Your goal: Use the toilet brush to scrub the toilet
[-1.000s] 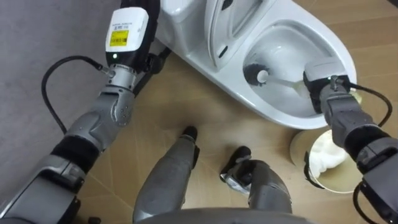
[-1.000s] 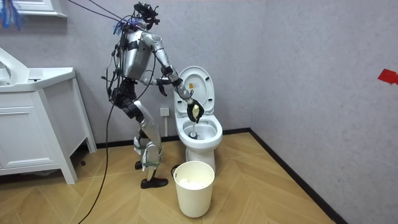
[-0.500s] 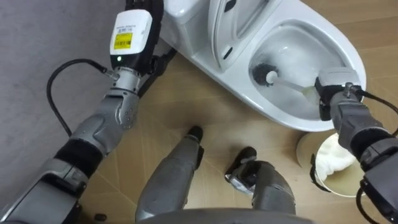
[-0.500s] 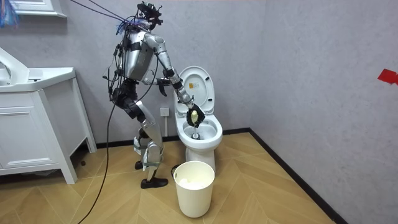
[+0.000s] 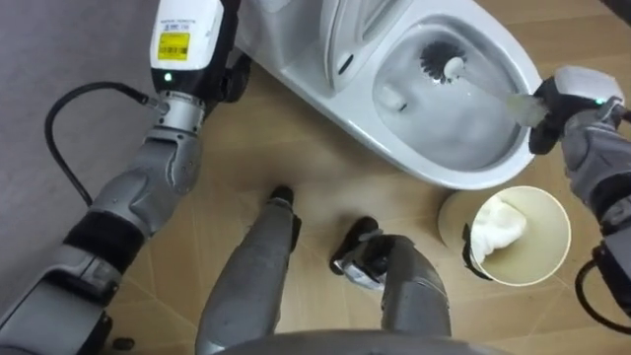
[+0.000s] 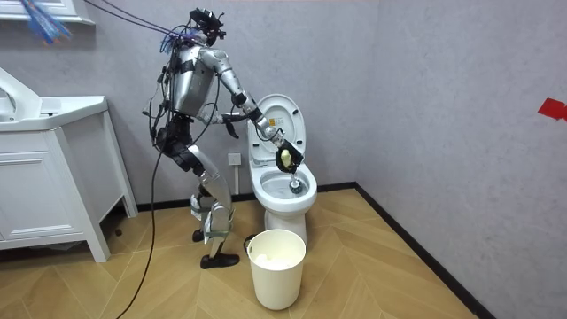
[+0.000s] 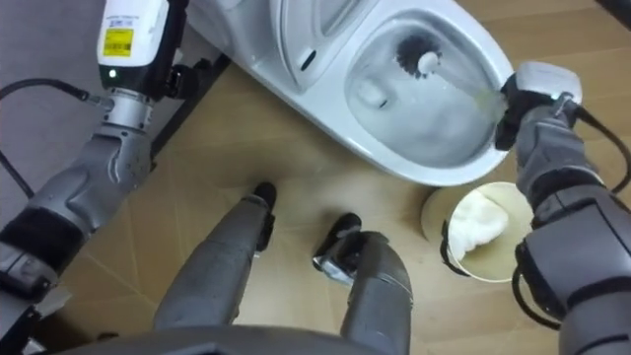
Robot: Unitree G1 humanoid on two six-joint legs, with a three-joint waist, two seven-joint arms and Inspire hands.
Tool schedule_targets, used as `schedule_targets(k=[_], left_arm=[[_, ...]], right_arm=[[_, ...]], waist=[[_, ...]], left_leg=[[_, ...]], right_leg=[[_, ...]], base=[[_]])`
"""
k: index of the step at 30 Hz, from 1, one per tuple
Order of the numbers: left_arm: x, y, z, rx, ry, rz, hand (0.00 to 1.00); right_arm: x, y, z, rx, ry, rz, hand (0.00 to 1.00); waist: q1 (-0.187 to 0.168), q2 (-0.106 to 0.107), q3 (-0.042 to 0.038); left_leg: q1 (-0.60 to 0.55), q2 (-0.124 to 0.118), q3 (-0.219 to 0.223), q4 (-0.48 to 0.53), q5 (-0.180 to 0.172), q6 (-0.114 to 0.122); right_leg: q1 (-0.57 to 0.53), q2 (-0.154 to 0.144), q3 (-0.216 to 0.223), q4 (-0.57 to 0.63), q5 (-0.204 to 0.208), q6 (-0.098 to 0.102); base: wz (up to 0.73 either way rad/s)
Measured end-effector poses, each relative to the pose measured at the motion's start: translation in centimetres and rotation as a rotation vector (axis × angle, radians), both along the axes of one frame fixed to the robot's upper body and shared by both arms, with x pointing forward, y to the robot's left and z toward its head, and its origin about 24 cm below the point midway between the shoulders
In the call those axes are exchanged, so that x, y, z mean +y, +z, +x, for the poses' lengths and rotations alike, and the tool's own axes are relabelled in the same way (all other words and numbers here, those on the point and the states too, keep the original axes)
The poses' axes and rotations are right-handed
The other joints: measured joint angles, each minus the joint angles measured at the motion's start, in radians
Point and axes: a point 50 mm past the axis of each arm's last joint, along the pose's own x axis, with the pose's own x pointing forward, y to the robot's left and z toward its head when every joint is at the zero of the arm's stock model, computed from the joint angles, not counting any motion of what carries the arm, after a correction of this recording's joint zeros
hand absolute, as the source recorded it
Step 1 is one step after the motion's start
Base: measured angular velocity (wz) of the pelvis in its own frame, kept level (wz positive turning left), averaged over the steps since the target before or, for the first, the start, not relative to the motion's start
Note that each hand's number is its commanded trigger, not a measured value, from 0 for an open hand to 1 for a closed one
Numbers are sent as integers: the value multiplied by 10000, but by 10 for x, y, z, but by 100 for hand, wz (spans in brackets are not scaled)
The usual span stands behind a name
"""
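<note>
The white toilet stands open in front of me, its lid raised against the tank. A toilet brush with a dark bristle head is down in the bowl against the far wall. Its pale handle runs right into my right hand, which is shut on it over the bowl's right rim. In the room view that hand hangs above the bowl. My left hand reaches up beside the tank at the upper left, its fingers hidden.
A white bin holding crumpled white paper stands on the wood floor right by the bowl's front. I stand at the toilet's side, close to the grey wall. A white cabinet stands at the room view's left.
The brush head has swept from the bowl's near-left side to its far wall. My right hand has moved right along the rim. The eye view has shifted too.
</note>
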Motion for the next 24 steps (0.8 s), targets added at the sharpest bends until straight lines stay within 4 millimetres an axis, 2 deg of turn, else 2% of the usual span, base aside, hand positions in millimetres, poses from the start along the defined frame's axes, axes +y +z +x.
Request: schedule_targets(k=[3,5,6,7,8,11,15,17,20,24], left_arm=[[-3,-1,1,202,-136,3,0],[-7,-5,0,452,-254,-19,0],[-7,-6,-1,518,-283,-6,0],[-9,-10,-2,724,-328,-128,0],[-11,-15,-4,1002,-305,-324,0],[-14,-25,-9,1384,-140,-710,0],[-15,-30,-12,1685,80,-1087,0],[-13,-31,-14,1677,228,-1228,0],[-12,-31,-15,1619,306,-1279,0],[-12,-31,-15,1627,331,-1637,0]], right_arm=[[12,-8,-2,573,1070,-698,100],[27,-20,-7,1168,1964,-1103,100],[30,-24,-10,1345,2108,-1140,100],[33,-30,-14,1464,1940,-1308,100],[29,-32,-17,1511,1667,-1479,100],[26,-37,-25,1781,1456,-1553,100],[37,-49,-31,1951,1359,-1267,100],[41,-51,-31,1943,1365,-1199,100],[41,-51,-32,1958,1358,-1177,100],[37,-49,-31,1867,1347,-1275,100]], waist=[[299,154,-13],[459,447,-18],[511,531,-32],[568,703,-51],[562,883,-115],[509,1145,-271],[430,1265,-324],[353,1299,-346],[335,1306,-350],[335,1307,-350]], left_leg=[[16,121,30,9,-1,-1],[-3,141,6,54,-2,1],[-8,138,0,53,-2,1],[-3,80,-6,16,-2,4],[5,25,-26,-54,17,19],[140,5,-30,-150,29,26],[374,101,-47,-300,18,0],[385,214,-73,-311,-5,-36],[380,300,-60,-334,-14,-56],[372,323,-67,-376,-4,-76]], right_leg=[[78,121,-43,-194,155,-48],[80,114,-55,-162,163,-53],[81,109,-66,-155,160,-49],[79,91,-78,-156,155,-42],[71,55,-72,-159,135,-11],[198,47,-72,-188,84,18],[483,134,-168,-378,60,-2],[567,295,-183,-566,90,-22],[581,415,-146,-676,140,-45],[585,426,-204,-716,173,-72]], base=[[-10],[2],[6],[9],[10],[7],[3],[-3],[-4],[-1]])
